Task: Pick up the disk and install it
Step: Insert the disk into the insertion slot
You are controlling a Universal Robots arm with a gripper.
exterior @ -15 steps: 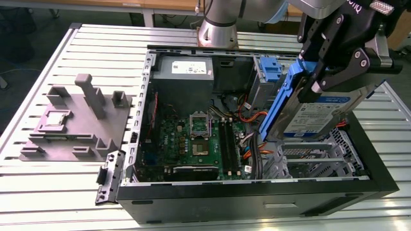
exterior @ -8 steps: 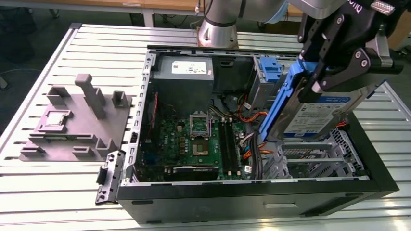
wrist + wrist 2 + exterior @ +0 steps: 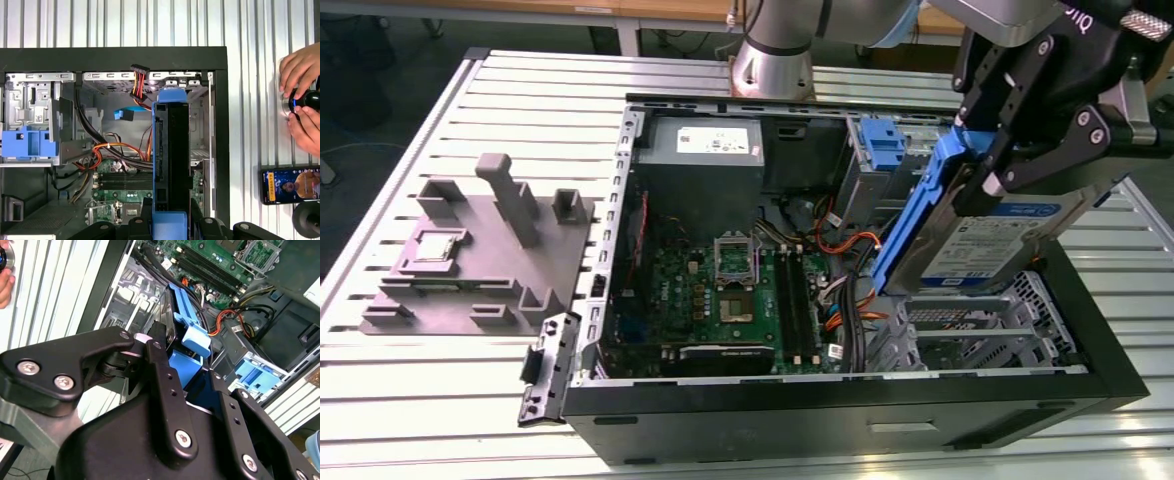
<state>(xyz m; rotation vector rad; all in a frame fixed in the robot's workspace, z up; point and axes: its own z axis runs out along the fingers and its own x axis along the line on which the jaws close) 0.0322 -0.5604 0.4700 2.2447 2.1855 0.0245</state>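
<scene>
The disk (image 3: 994, 238), a silver-grey drive with a white-and-blue label in a blue carrier frame, hangs tilted on edge over the metal drive cage (image 3: 974, 325) at the exterior view's right of the open computer case (image 3: 854, 405). My black gripper (image 3: 987, 185) is shut on its upper part. In the first wrist view the disk (image 3: 170, 160) shows edge-on, above the case's corner bay, with the gripper (image 3: 170, 225) clamped on its blue end. The second wrist view shows one finger (image 3: 160, 370) pressed against the blue frame (image 3: 187, 330).
A second blue bracket (image 3: 887, 145) sits in the upper bay of the case. Orange and black cables (image 3: 115, 152) run beside the cage. A grey fixture block (image 3: 480, 250) stands on the slatted table. A person's hands (image 3: 300, 100) and a phone (image 3: 290, 185) lie beside the case.
</scene>
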